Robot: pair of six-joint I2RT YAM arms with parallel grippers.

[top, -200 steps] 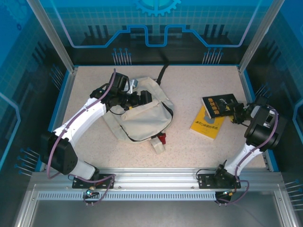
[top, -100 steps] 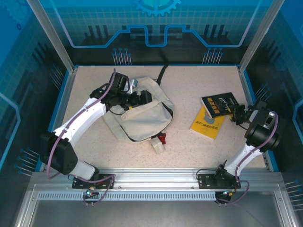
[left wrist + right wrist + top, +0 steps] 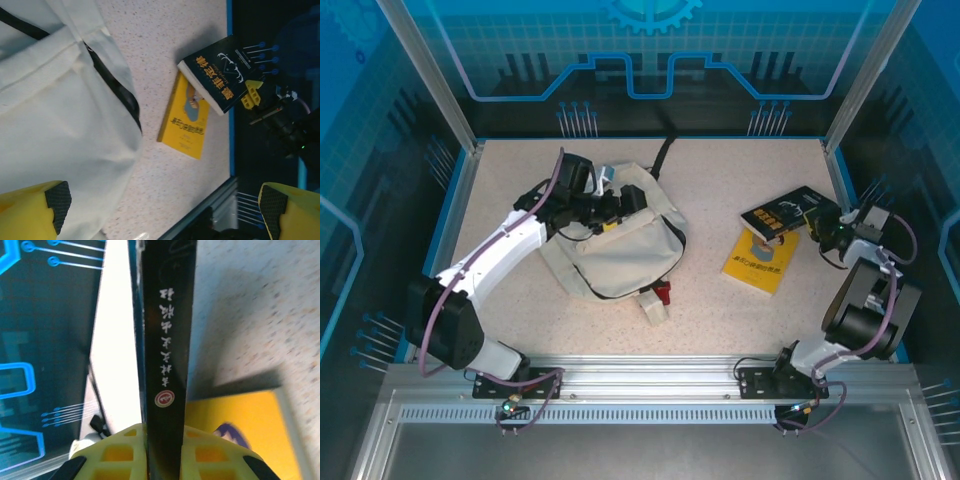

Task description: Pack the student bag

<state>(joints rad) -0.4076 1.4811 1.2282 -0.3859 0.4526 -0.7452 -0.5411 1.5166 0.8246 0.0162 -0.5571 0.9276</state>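
Clamping the black book [image 3: 782,214] by its edge well to the right of the student bag [image 3: 620,250], the right gripper [image 3: 167,445] holds it tilted, the yellow book [image 3: 760,262] lying flat nearer the bag, while the left gripper [image 3: 165,202] hangs wide open over the bag's top, so neither book is packed yet.

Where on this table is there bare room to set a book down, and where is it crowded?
Free: the strip between the student bag and the yellow book; the front band along the near edge; the back right corner behind the black book. Crowded: the bag's top under the left gripper, and the right edge, where the right gripper holds the black book.
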